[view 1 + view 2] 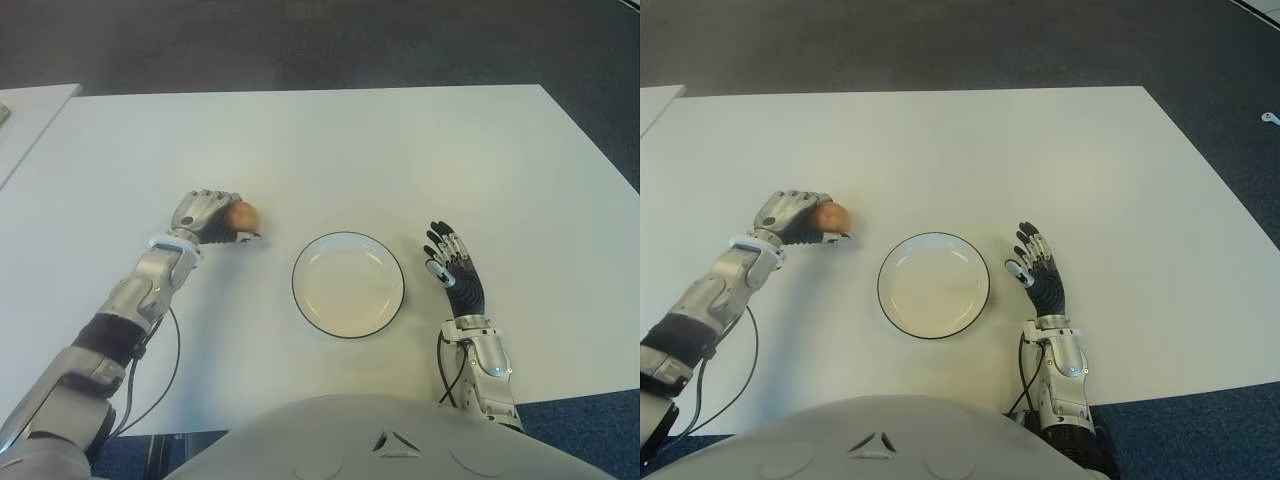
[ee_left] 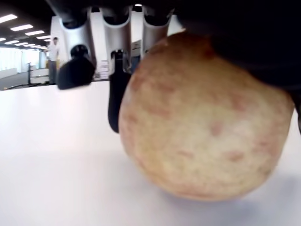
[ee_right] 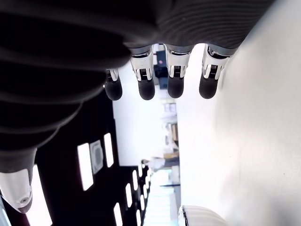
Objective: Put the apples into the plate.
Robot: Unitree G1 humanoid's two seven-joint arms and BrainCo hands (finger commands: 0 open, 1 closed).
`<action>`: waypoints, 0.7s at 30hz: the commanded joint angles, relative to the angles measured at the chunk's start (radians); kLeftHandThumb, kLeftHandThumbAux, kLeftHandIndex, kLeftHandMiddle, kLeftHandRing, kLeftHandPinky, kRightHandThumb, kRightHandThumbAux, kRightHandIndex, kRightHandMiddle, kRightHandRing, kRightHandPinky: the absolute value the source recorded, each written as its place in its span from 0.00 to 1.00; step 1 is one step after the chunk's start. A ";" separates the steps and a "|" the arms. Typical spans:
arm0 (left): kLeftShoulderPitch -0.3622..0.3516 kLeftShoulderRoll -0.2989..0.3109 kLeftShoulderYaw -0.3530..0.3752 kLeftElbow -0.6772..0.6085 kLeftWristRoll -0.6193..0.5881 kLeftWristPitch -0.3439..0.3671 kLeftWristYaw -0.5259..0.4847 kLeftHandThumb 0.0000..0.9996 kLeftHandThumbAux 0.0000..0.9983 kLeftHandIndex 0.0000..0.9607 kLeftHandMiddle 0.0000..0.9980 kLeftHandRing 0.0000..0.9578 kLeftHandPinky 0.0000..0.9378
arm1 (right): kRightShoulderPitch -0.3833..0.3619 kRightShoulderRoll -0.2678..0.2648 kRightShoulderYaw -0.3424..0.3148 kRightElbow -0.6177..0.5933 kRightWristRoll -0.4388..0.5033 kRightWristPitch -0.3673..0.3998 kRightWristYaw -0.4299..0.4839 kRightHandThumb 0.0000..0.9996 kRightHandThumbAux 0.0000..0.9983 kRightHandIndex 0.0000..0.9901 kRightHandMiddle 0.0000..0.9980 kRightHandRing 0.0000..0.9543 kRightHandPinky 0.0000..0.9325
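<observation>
In the eye views the left hand [image 1: 205, 218] covered the near side of the apple [image 1: 242, 216], and whether the fruit touched the white table [image 1: 330, 150] could not be told there. The left wrist view cut off the apple's top behind dark parts of the hand, with its outline soft from closeness. In the right wrist view only a sliver of the plate [image 3: 202, 215] showed at the edge, and a distant person [image 3: 154, 163] was too small to make out.

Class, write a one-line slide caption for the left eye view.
Left hand grasps an apple beside the empty plate; right hand open.
</observation>
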 commanded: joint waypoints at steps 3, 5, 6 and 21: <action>-0.008 0.005 0.071 -0.091 -0.025 -0.010 -0.021 0.75 0.70 0.46 0.85 0.87 0.84 | 0.050 0.010 0.000 0.102 -0.006 0.059 -0.005 0.14 0.55 0.00 0.00 0.00 0.00; -0.007 0.004 0.085 -0.128 -0.018 -0.004 -0.031 0.75 0.70 0.46 0.85 0.87 0.84 | 0.050 0.010 0.001 0.105 -0.010 0.054 -0.006 0.14 0.55 0.00 0.00 0.00 0.00; -0.006 0.003 0.092 -0.152 -0.013 0.001 -0.038 0.75 0.70 0.46 0.84 0.87 0.84 | 0.050 0.011 0.002 0.107 -0.012 0.050 -0.007 0.14 0.55 0.00 0.00 0.00 0.00; 0.031 -0.099 0.055 -0.477 0.104 0.060 -0.150 0.75 0.70 0.46 0.84 0.87 0.82 | 0.049 0.017 0.007 0.108 -0.023 0.049 -0.014 0.13 0.56 0.00 0.00 0.00 0.00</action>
